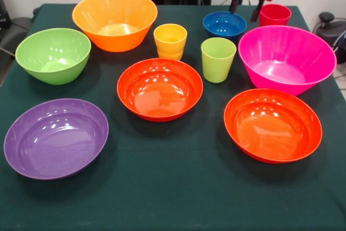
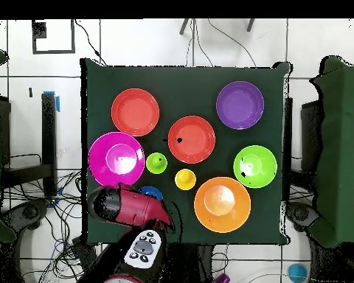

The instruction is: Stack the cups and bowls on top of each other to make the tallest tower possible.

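No tower yet: every bowl sits alone on the table point(image 1: 162, 187). The magenta bowl point(image 1: 286, 58) lies by the table's right edge in the front view, the blue bowl point(image 1: 224, 24) and red cup point(image 1: 274, 14) at the far edge. The gripper point(image 1: 247, 8), fingers parted and empty, hangs between those two, the bowl nearer.

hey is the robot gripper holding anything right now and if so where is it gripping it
Nothing is held. The red and black gripper hangs open and empty between the small blue plastic bowl and the red plastic cup.
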